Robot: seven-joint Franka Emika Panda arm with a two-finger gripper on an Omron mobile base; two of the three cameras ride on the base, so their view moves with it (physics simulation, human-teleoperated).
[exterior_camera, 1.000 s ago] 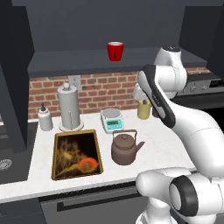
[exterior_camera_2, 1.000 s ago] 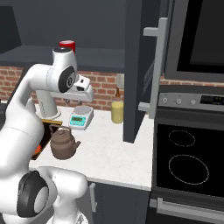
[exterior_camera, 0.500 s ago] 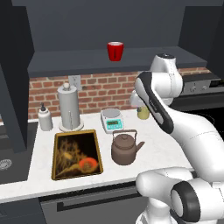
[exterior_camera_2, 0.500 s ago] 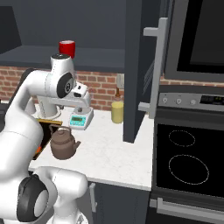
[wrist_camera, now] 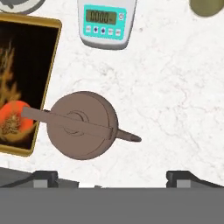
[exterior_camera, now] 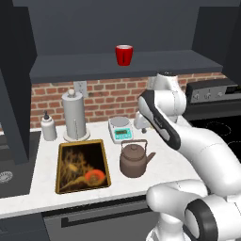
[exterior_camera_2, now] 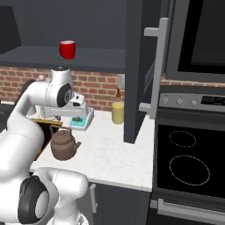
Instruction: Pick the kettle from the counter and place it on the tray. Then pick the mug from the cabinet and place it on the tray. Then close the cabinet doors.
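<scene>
Fingers [wrist_camera: 46, 178] spread wide, empty, above the white speckled tabletop [wrist_camera: 175, 96]; squat brown metal kettle [wrist_camera: 82, 124] at tray's [wrist_camera: 49, 78] three o'clock; judge: centre over arched handle, descend straight.

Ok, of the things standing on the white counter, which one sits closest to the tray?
The squat brown metal kettle: it stands just right of the black gold-rimmed tray, its handle overlapping the tray's edge in the hand view.

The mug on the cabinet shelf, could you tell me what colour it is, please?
The mug is bright red, clearest in the left base view.
</scene>
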